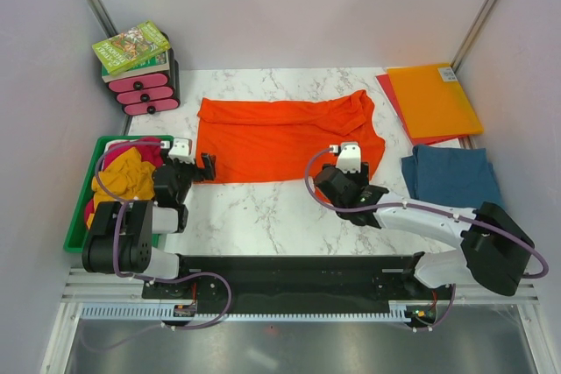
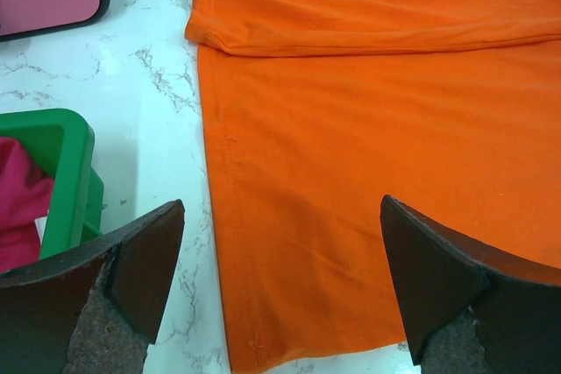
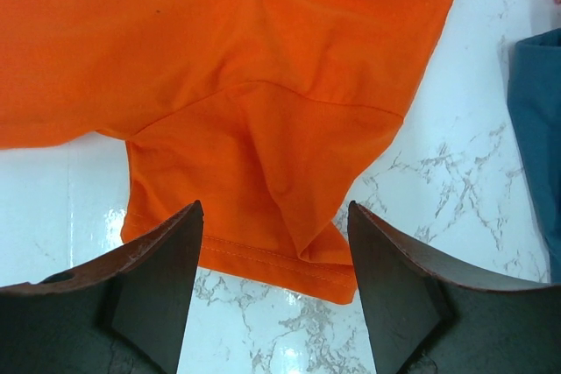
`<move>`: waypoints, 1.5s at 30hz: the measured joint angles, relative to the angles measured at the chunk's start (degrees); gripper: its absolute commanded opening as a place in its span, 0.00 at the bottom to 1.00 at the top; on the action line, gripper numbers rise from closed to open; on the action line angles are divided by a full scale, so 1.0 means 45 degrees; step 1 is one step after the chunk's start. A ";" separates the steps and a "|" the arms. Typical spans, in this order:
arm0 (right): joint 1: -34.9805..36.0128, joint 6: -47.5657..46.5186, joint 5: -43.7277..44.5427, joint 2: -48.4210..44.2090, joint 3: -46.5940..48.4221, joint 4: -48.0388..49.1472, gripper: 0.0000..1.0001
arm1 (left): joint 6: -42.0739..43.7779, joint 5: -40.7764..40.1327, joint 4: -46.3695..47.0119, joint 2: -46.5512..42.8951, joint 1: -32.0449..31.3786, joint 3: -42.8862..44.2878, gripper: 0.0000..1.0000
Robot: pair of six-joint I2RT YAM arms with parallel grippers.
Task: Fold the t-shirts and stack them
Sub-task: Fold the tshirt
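The left end effector (image 1: pixel 206 166) stands fully open and holds nothing. It is at the near left corner of the orange t-shirt (image 1: pixel 280 137). In the left wrist view the hemmed left edge of the shirt runs between its two fingers, so one finger is over the bare bench (image 1: pixel 280 216) and the other over the orange cloth. The fingers do not touch the surface.

The right end effector (image 1: pixel 349 158) is also open, a little less wide, and it has hold of nothing. In the right wrist view its fingers stand on both sides of the near hem of a sleeve, which lies flat but wrinkled on the bench.

The orange t-shirt lies spread across the middle of the bench, with its far edge folded over and its right part bunched. The teal-blue t-shirt (image 1: pixel 451 174) lies folded on the right, apart from the orange one. A mustard-yellow t-shirt (image 1: pixel 130 177) and a magenta t-shirt (image 1: pixel 152 153) are crumpled in the green tray (image 1: pixel 77 216) on the left.

At the far right an orange folder (image 1: pixel 434 98) lies on a red folder (image 1: pixel 392 94). At the far left a book (image 1: pixel 131 47) lies on top of a pink drawer unit (image 1: pixel 145 94).
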 measured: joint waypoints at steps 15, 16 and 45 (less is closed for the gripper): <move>0.0000 -0.0670 -0.0121 -0.0879 -0.0797 0.0253 0.75 | -0.0355 -0.5430 -0.5051 -0.1768 -0.2429 0.2390 1.00; 0.0000 -0.0675 -0.0126 -0.0879 -0.0797 0.0238 0.75 | -0.0772 -0.6203 -0.6557 -0.2205 -0.2725 0.3293 1.00; 0.0000 0.0175 -0.0374 -0.1899 -0.0325 -0.1088 0.74 | -0.9301 -0.5697 -2.1051 -0.0151 -0.3118 0.8145 0.90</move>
